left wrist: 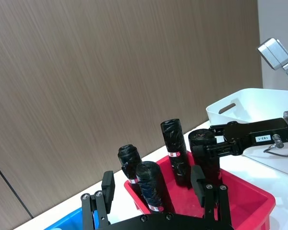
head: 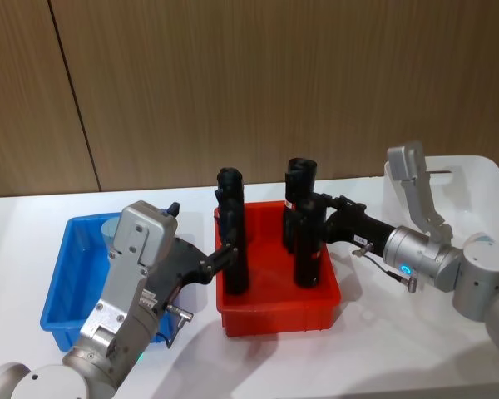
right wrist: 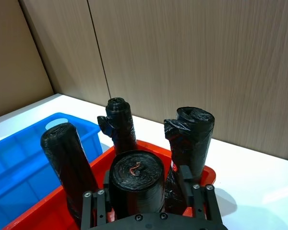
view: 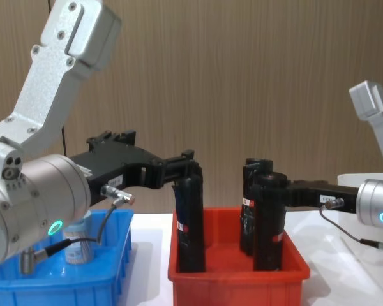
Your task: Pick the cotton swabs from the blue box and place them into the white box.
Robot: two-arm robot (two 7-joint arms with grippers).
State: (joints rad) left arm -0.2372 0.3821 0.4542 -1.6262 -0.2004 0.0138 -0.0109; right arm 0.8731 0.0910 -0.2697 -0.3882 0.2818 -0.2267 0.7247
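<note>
One jar of cotton swabs [view: 78, 246] with a pale lid stands in the blue box [head: 66, 287] at the left, partly hidden behind my left arm. My left gripper [head: 229, 249] is open, its fingers [left wrist: 108, 184] spread wide on either side of the front-left black roll [view: 189, 217] in the red bin [head: 279, 312]. At the front-right black roll [head: 308, 249], my right gripper [head: 316, 208] is starting to close around the upper part, with the pads [right wrist: 185, 176] not yet pressed to its sides. The white box [head: 474, 179] stands at the far right, behind my right arm.
Two more black rolls [head: 299, 187] stand upright at the back of the red bin, between the blue and white boxes. A brown wood-panel wall [head: 249, 83] runs close behind the white table [head: 382, 357].
</note>
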